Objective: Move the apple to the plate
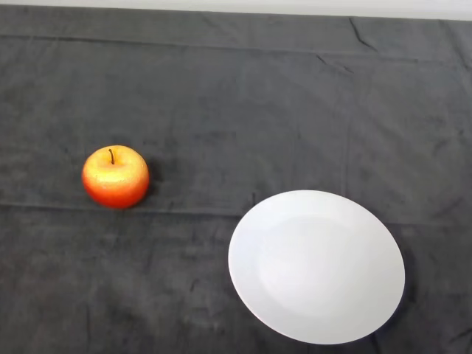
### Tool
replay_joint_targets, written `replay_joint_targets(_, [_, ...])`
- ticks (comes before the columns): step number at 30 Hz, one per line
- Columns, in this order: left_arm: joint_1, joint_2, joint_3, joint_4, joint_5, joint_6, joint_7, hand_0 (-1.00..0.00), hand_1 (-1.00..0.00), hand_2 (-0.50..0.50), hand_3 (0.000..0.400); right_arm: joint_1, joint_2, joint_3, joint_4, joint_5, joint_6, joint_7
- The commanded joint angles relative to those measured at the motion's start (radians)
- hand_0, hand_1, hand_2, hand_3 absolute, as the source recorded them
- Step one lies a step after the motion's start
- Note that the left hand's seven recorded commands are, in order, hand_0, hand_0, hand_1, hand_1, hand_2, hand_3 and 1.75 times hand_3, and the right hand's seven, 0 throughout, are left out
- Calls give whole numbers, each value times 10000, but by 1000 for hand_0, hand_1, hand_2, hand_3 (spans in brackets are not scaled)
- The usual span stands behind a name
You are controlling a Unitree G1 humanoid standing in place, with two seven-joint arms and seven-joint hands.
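The white plate (316, 266) is lying on the dark cloth (236, 96) at the lower right with nothing showing in it; its near rim is sitting close to the bottom edge of the view. The apple (116, 177) is standing upright, stem up, on the cloth at the left, well apart from the plate; bare cloth is stretching between them and far behind both, creased in places, perhaps slightly raised.
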Motion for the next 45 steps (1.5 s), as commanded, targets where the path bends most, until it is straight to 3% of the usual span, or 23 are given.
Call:
replay_joint_targets(1, [142,-37,80,-522,244,-58,96,0,0,0,0,188,-58,-66,117,50,-62,-5])
replay_joint_targets(15, [-1145,-319,-705,-949,995,-70,42,0,0,0,0,195,-59,-66,103,53,-56,-3])
replay_joint_targets(28, [-1880,-1197,-1868,-1162,1853,-245,-1457,0,0,0,0,214,-60,-69,68,59,-42,1])
replay_joint_targets(45, [-2436,-1698,-3258,-924,2952,67,-3570,0,0,0,0,243,-63,-75,11,67,-18,9])
